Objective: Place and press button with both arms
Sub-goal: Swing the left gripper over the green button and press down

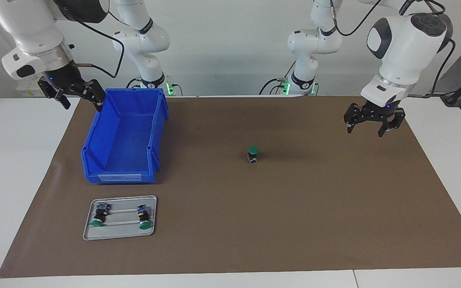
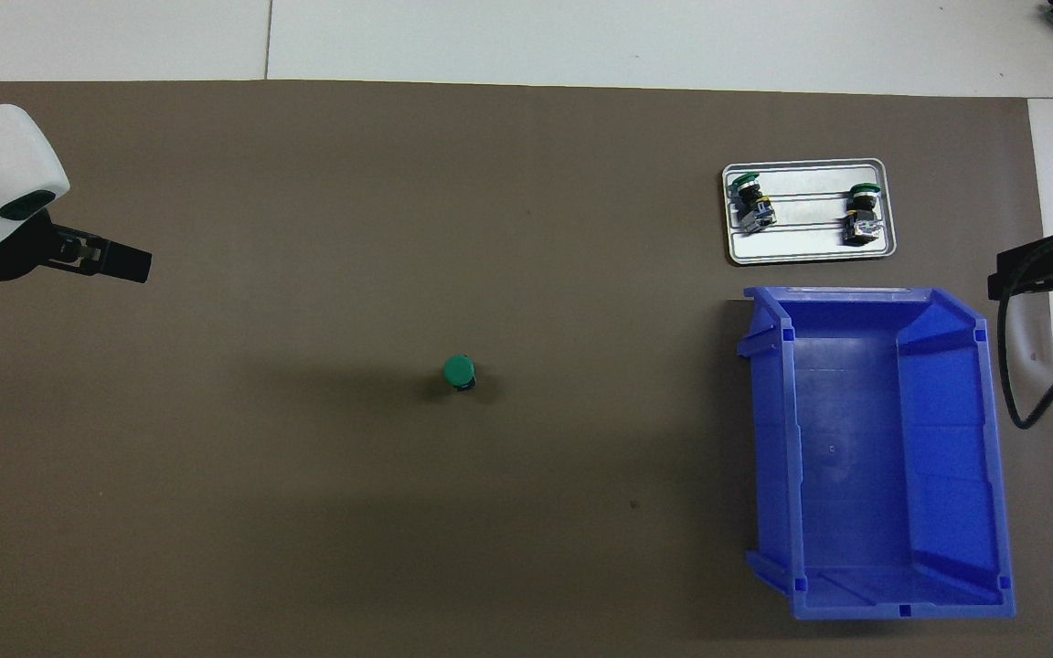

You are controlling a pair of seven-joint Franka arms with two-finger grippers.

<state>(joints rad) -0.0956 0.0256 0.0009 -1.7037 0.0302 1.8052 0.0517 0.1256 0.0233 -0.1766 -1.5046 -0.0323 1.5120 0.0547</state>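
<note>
One button stands upright mid-mat, green cap up, long axis vertical, well apart from both grippers. The left gripper hangs over the mat at its own arm's end, fingers apart, holding nothing. The right gripper hangs by the blue bin's outer corner at the tray end, fingers apart, empty too. The left one looks somewhat nearer the button, which lies toward table centre from it. Two more buttons lie on their sides in the grey tray. In the overhead view only the right gripper is cut off at the edge.
</note>
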